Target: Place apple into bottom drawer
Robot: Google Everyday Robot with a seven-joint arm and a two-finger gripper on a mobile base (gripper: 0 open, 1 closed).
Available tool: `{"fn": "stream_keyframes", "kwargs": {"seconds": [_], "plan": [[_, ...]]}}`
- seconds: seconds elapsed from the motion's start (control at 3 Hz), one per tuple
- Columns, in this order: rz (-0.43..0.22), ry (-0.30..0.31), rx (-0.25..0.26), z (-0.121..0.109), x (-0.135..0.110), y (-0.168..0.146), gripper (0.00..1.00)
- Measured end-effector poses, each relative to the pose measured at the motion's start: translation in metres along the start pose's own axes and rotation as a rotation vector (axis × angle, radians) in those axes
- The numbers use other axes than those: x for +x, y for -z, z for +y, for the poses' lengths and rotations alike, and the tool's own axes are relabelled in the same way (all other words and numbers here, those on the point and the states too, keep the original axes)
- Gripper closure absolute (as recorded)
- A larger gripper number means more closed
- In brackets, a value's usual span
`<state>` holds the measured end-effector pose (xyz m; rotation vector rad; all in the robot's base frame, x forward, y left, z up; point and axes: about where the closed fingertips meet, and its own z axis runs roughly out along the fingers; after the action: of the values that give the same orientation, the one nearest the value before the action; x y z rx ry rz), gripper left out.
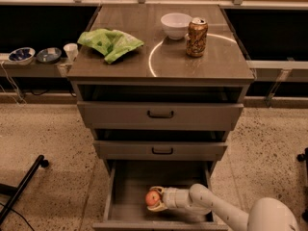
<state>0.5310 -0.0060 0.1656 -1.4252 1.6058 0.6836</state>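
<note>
In the camera view, the gripper (158, 199) sat low inside the open bottom drawer (126, 184), its arm reaching in from 4 o'clock over the right side wall. Its fingers were closed around the apple (152, 198), one above and one below, holding it at the gripper's 9 o'clock end. Whether the apple touched the drawer floor could not be told. If it were let go from a height, the round apple would likely roll, perhaps toward 6 o'clock. A careless pull-back might catch the arm on the right side wall or on the middle drawer (161, 150) at 12 o'clock.
</note>
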Motion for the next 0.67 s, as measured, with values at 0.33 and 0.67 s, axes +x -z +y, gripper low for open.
{"fn": "stream_keyframes", "kwargs": {"seconds": [0.33, 0.67], "plan": [[0.034, 0.003, -0.044, 0.0064, 0.0065, -0.0289, 0.83], [0.036, 0.005, -0.055, 0.0082, 0.0053, -0.0346, 0.59]]}}
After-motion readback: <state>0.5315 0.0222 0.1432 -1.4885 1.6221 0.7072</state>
